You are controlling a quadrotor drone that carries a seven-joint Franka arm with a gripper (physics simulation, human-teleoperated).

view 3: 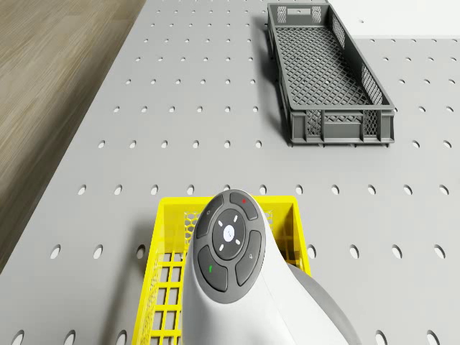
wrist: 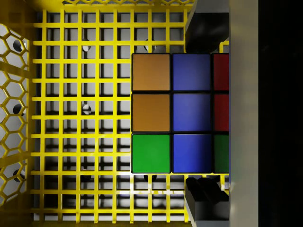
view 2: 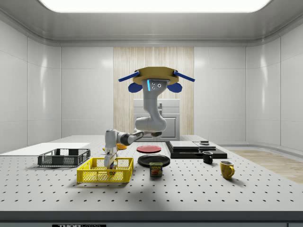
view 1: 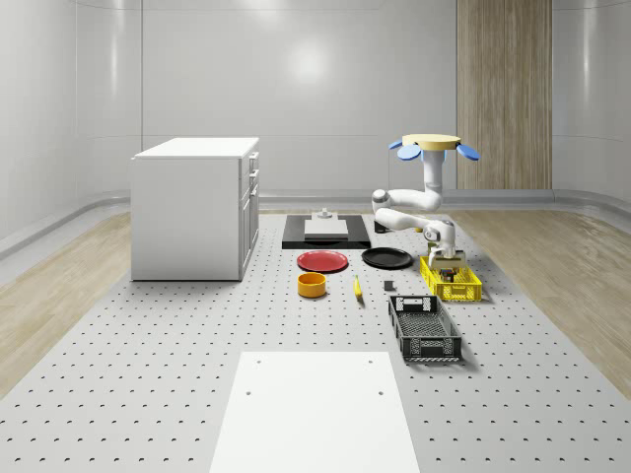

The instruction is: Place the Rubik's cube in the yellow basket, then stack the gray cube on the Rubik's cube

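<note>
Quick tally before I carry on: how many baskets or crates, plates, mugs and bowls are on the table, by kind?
Baskets or crates: 2, yellow basket and dark gray crate
Plates: 2, red plate and black plate
Mugs: 2, black mug and yellow mug
Bowls: 1, orange bowl
Total: 7

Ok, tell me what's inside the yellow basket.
The Rubik's cube lies in the yellow basket, between the tool's fingers. The drone hovers above; part of the basket floor is covered.
</note>
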